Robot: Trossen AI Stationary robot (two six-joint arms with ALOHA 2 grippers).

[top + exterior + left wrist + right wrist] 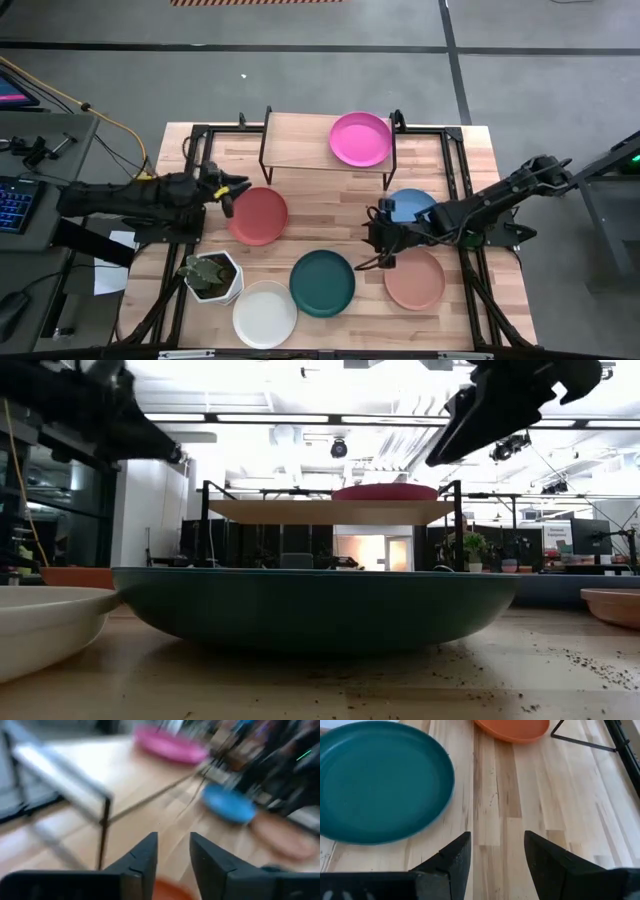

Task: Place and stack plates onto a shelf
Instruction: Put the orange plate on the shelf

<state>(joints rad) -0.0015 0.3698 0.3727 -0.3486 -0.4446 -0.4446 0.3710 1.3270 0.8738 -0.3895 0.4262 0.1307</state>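
We see the pink plate (361, 139) sitting on the right part of the small wooden shelf (300, 142) at the far side of the table (470, 160). It is the only plate on the shelf.

The other five plates lie flat on the table. The red plate (259, 215) is in front of the shelf, to the left. The blue plate (411, 205) is to the right, partly under the right arm. The salmon plate (415, 279) is just in front of it. The dark teal plate (323, 283) is in the middle near the front, and the white plate (265, 314) is touching it on its left. A white pot with a green plant (212, 277) stands just beside the white plate.

The left gripper (228, 192) is at the far left edge of the red plate. Its fingers are a little apart, and we see nothing between them.

The right gripper (380, 243) hangs over bare wood between the teal plate and the salmon plate. Its fingers are partly apart and hold nothing.
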